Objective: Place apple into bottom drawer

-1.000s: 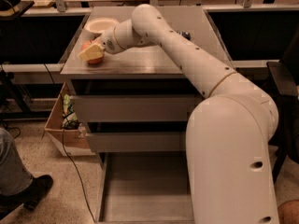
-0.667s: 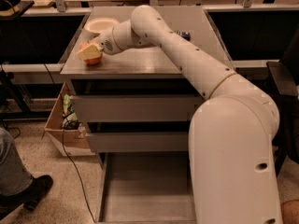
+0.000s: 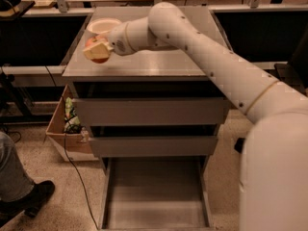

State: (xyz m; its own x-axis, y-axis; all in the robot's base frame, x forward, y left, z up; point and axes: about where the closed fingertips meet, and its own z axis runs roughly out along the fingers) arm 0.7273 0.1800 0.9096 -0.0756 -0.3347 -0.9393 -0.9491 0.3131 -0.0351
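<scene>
My gripper (image 3: 97,51) is at the left of the grey cabinet's top, with its cream fingers (image 3: 95,50) closed around the red-orange apple (image 3: 99,59). The apple shows only as red patches above and below the fingers, just over the cabinet top near its left front. The bottom drawer (image 3: 155,191) is pulled out at the foot of the cabinet, a wide shallow grey tray with nothing in it. My white arm reaches from the lower right across the cabinet to the gripper.
A cream-white bowl (image 3: 103,26) sits at the back left of the cabinet top (image 3: 159,61). The two upper drawers (image 3: 151,110) are closed. A cardboard box (image 3: 67,129) with clutter stands left of the cabinet. A person's leg and shoe (image 3: 21,196) are at lower left.
The gripper holding the apple has stayed almost in place at the left of the cabinet top; it may have risen very slightly. The arm's near part has swung well to the right.
</scene>
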